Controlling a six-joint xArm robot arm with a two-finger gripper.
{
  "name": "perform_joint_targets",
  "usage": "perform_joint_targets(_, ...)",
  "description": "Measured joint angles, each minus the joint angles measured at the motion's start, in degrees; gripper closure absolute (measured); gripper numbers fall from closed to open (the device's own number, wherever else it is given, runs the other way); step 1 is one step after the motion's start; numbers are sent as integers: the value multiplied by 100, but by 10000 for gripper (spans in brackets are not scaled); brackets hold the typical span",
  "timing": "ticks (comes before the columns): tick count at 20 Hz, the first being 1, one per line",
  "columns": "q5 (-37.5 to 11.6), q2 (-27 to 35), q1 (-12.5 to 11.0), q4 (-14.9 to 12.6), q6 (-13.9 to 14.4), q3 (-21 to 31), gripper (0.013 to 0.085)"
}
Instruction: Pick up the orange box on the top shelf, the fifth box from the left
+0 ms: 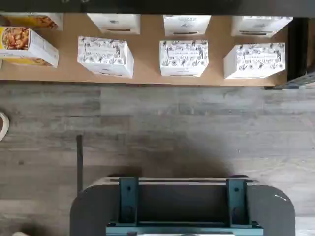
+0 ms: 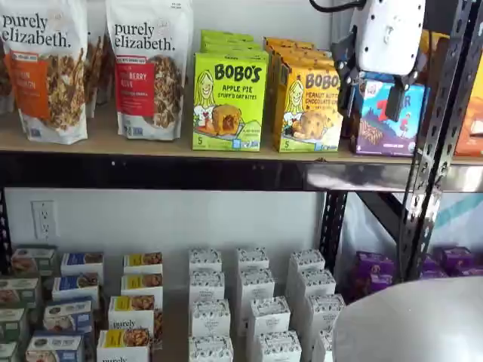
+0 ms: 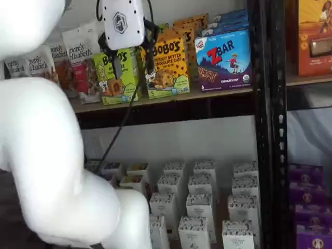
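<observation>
The white arm [image 3: 46,155] is seen nearest. The fingers [image 2: 373,94] are spread, grasping nothing, before the top shelf [image 2: 151,170]. The orange box [image 2: 309,105] stands at its front edge; approach is underway, alignment needed.

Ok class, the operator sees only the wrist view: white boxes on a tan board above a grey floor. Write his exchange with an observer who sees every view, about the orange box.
Operator: Where is the orange box?
Observer: The orange box stands on the top shelf, between a green box and a blue box.
Operator: Is the tool open?
Observer: Yes. In a shelf view the tool shows a gap between its fingers and holds nothing.
</observation>
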Motion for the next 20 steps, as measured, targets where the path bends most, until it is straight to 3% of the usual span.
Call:
perform_joint_targets(6, 275, 151, -65, 102, -19, -135, 130)
perform_joint_targets(10, 231, 142, 69, -58, 44, -101, 130)
perform_joint_targets(16, 115, 235, 89, -15, 81, -87, 130)
perform_joint_targets(20, 20, 439, 263, -177, 189, -182, 130)
